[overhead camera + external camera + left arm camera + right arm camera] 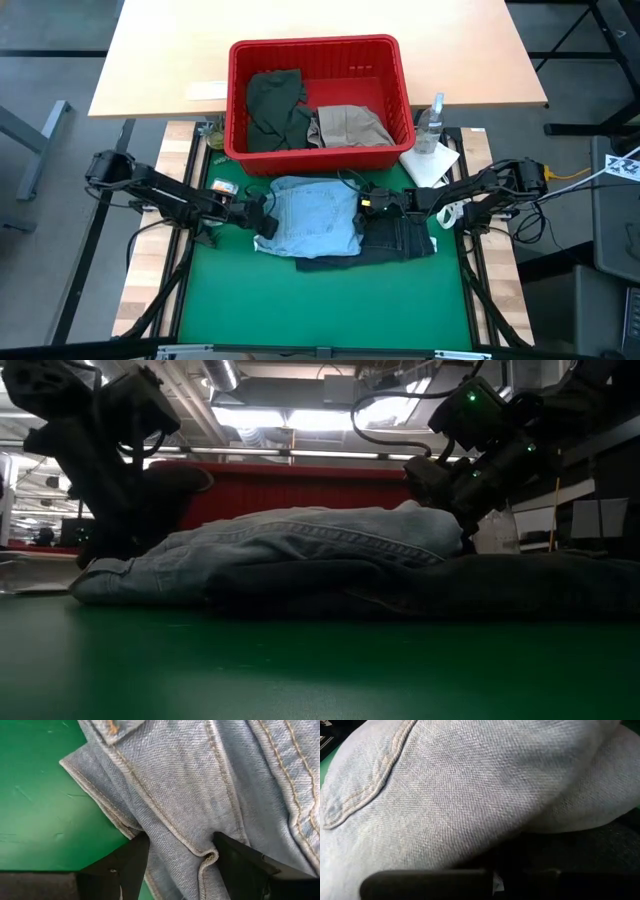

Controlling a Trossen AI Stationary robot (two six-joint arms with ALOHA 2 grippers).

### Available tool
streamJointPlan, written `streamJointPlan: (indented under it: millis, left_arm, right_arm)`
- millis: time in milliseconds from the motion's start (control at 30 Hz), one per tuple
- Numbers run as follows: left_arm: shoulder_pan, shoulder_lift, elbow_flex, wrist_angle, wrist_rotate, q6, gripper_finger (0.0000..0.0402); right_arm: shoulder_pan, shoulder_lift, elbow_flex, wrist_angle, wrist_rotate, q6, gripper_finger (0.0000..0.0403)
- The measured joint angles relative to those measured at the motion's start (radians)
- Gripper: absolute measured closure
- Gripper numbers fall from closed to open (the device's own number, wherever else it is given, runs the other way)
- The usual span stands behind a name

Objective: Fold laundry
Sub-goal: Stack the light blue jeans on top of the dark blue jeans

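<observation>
Lying mid-table on the green mat [300, 310], the light blue denim [310, 218] overlaps the dark navy jeans [400, 240]. The left gripper [262, 222] has wide jaws around the denim's edge. The right gripper [372, 205], jaws closed, presses at the denim's other side.

No text, label, brand, number or sign can be read in any view; a pale label-like strip [206, 91] is seen on the wooden table [160, 60] in the high view, but nothing on it can be made out; a black-and-white patterned marker [624, 166] is seen at the right edge of the same view, but no characters can be read from it; a small card-like item [221, 187] lies at the edge of the green mat [300, 310], and its print is too small to be told.
</observation>
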Motion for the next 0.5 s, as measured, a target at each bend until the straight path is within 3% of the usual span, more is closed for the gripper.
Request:
streamJointPlan:
  millis: [167, 500]
  left_arm:
    - [0.059, -0.081, 0.01, -0.112, 0.099, 0.023, 0.0182]
    - [0.08, -0.088, 0.012, -0.187, 0.08, 0.014, 0.0182]
  right_arm:
    - [0.0, 0.0, 0.0, 0.0, -0.003, 0.0, 0.0389]
    - [0.0, 0.0, 0.0, 0.0, -0.003, 0.0, 0.0389]
